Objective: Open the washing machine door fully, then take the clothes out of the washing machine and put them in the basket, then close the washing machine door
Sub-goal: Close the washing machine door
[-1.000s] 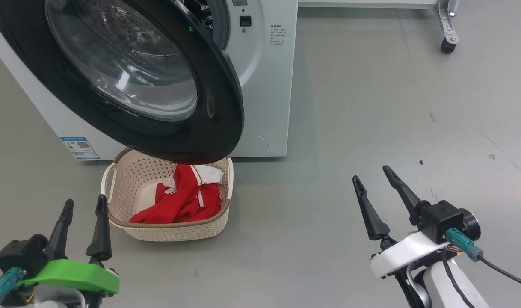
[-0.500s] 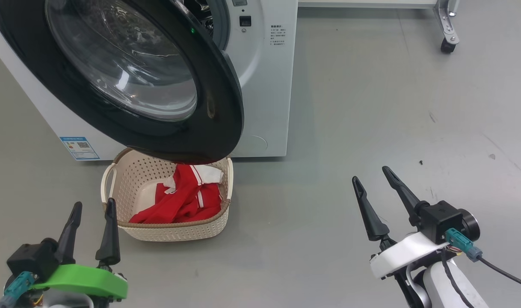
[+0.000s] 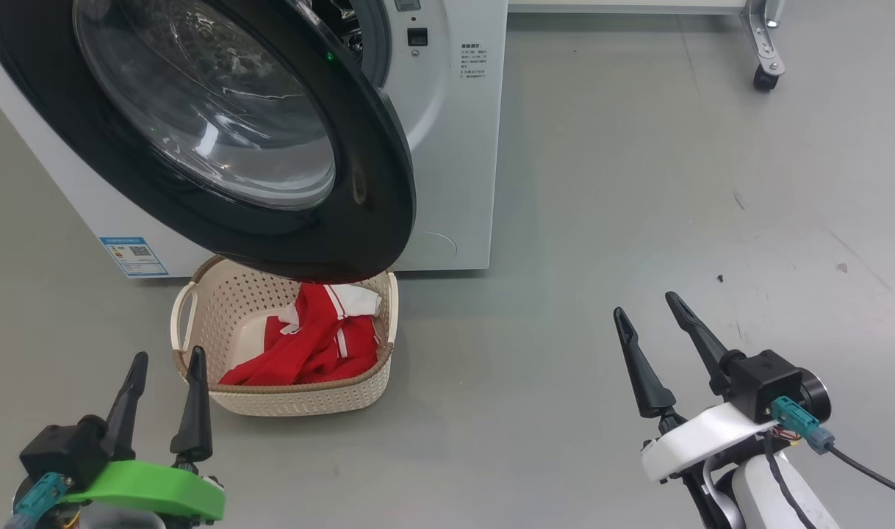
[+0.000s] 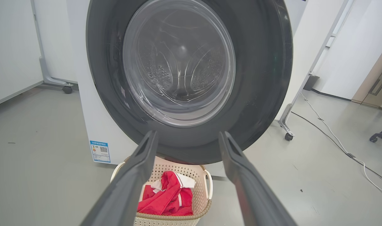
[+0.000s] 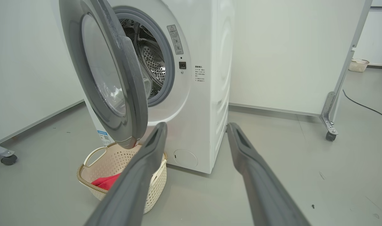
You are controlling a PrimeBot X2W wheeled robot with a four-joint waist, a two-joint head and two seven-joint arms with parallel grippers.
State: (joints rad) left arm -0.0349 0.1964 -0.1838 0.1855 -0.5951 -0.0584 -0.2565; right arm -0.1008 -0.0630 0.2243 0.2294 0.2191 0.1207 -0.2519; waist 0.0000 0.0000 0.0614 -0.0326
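Looking into the basket (image 3: 271,402), I see the red clothes (image 3: 315,345) lying inside it, so the taking-out part looks done. The basket sits on the floor (image 3: 602,184), right in front of the washing machine (image 3: 455,147), under the low edge of the washing machine door (image 3: 378,184). From the right wrist view the steel drum (image 5: 151,62) looks empty, but the door hides part of it, so I can't be sure nothing is left inside. 1 job is left: closing the door.

The door stands open. It is round, so it has no long side. It hangs upright from its hinge on the left of the hole. Its free edge points out to the near side, at the robot, and it sticks out over the far part of the basket. Its outer face looks left and near. Its glass bowl bulges to the right, back at the drum.

The basket's long way runs left to right, with 1 loop handle at each end. The clothes are bunched in its right half, with the white collar at the far end.

The left tool (image 3: 168,354) is spread wide and holds nothing. It hangs just in front of the basket's near left corner. The right tool (image 3: 645,304) is wide and empty too, well apart on the right, over bare floor. Both point to the far side.
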